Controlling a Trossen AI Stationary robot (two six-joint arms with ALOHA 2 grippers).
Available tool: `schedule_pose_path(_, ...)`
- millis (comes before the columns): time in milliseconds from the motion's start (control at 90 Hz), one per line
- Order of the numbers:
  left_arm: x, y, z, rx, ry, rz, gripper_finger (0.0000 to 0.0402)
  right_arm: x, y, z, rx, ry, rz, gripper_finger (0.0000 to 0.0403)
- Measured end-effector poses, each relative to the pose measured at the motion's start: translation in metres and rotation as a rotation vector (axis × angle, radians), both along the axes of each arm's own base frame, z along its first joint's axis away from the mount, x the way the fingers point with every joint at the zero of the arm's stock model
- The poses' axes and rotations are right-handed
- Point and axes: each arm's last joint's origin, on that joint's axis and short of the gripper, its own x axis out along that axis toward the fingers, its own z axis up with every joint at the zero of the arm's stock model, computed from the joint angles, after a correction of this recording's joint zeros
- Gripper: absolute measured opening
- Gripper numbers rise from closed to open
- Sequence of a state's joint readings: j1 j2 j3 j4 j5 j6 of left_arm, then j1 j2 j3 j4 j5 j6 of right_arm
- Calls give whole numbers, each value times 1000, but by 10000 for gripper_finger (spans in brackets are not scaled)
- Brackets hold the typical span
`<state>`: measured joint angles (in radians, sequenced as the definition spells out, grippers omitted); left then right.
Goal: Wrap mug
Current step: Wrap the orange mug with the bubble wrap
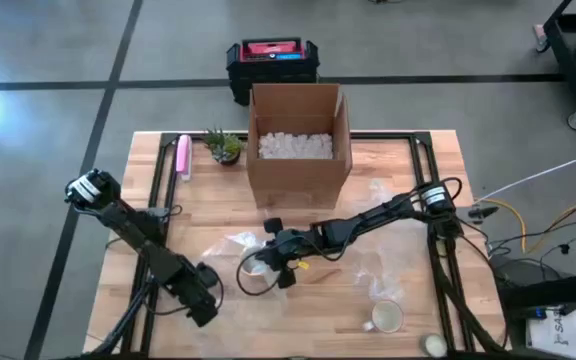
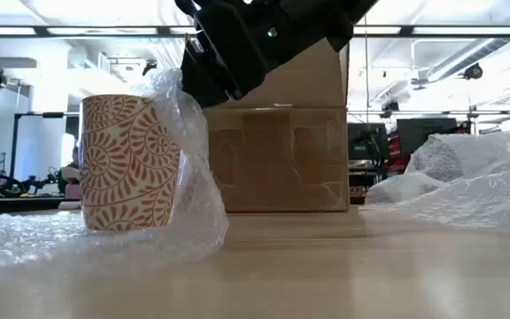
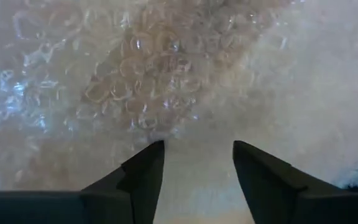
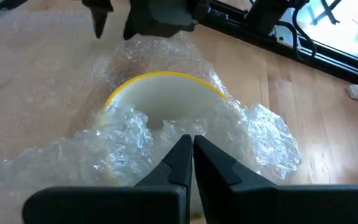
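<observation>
Right at the mug [image 2: 131,164], the right gripper [image 4: 190,149] had pinched bubble wrap [image 4: 114,140], probably mid-wrap, needing a pull across next.

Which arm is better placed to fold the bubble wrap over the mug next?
The right: its tool is pinched shut on the clear bubble wrap at the orange-patterned ceramic mug. The left tool is open, off to the side.

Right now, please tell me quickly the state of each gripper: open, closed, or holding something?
Left gripper: open, holding nothing, over the bubble wrap.
Right gripper: shut on the bubble wrap at the mug.
</observation>
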<state>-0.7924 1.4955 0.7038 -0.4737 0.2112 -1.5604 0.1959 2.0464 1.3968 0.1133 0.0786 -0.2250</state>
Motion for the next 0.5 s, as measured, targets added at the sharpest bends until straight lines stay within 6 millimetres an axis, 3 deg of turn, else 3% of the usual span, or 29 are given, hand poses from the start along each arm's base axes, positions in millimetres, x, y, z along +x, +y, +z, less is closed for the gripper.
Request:
schedule_pose_path(167,3,-5,-18,-71,5,-11,205,0,0,0,6,-2,-8,2)
schedule_pose_path(278,4,-7,-27,-67,48,-16,190,0,-1,0,6,-3,-9,2)
schedule_pose_path(389,6,-6,-29,-74,63,-7,137,0,-1,0,7,-3,-11,2)
schedule_pose_path(500,11,-8,-19,-60,1,9,46,0,-1,0,12,-2,-14,2)
